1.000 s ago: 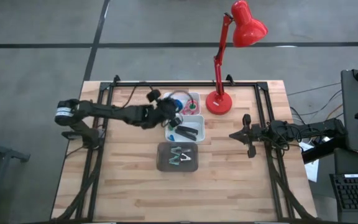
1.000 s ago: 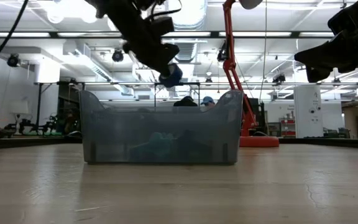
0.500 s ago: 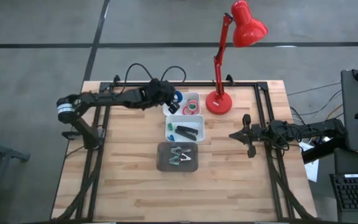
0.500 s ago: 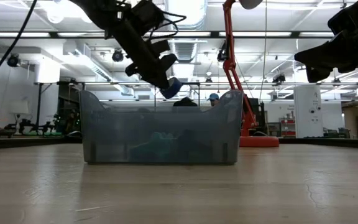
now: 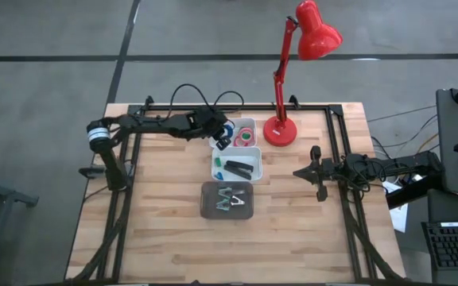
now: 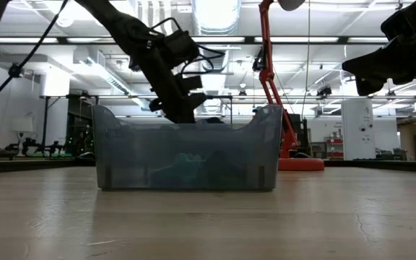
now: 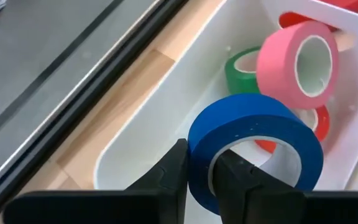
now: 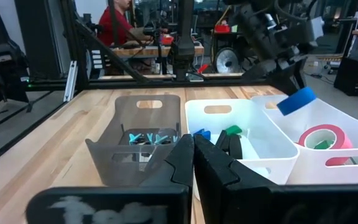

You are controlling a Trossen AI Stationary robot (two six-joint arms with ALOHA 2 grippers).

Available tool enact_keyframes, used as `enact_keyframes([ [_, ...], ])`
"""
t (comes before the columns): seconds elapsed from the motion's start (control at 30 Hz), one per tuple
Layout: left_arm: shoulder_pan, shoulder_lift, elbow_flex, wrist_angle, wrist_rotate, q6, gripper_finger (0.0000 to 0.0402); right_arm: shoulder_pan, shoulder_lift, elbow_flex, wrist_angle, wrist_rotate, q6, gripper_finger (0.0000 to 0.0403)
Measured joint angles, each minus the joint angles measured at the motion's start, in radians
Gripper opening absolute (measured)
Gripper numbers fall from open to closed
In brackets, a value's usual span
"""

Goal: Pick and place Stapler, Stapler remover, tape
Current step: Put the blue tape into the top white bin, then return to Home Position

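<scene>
The left gripper (image 7: 201, 177), clamped on the blue tape (image 7: 253, 146), has dropped lower into the white bin (image 5: 247, 122) at 12 o'clock; the right gripper (image 5: 316, 184) rests closed.

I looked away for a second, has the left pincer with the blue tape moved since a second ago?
Yes. In the low view, the left pincer, holding the blue tape, went lower, down toward the far white bin.

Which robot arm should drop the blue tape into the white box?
The left gripper: it already holds the blue tape roll over the white bin. The right gripper waits far off.
</scene>
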Motion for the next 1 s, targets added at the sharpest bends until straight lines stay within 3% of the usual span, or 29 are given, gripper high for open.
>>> enact_keyframes([
  [0.17, 0.001, 0.019, 0.0, -0.012, -0.002, 0.02, 0.0079, 0.0, 0.0, 0.0, 0.0, 0.0, 0.0, 0.0009],
  [0.4, 0.001, 0.019, 0.0, -0.009, -0.082, 0.01, 0.0103, 0.0, 0.0, 0.0, 0.0, 0.0, 0.0, 0.0009],
  [0.73, -0.002, -0.002, 0.0, -0.008, -0.082, 0.028, 0.0178, 0.0, 0.0, 0.0, 0.0, 0.0, 0.0, 0.0009],
  [0.87, -0.016, -0.042, 0.001, -0.034, -0.023, 0.049, 0.0185, 0.0, 0.0, 0.0, 0.0, 0.0, 0.0, 0.0008],
  [1.0, -0.063, -0.08, 0.0, -0.048, 0.061, 0.015, 0.0163, 0.0, 0.0, 0.0, 0.0, 0.0, 0.001, 0.0009],
])
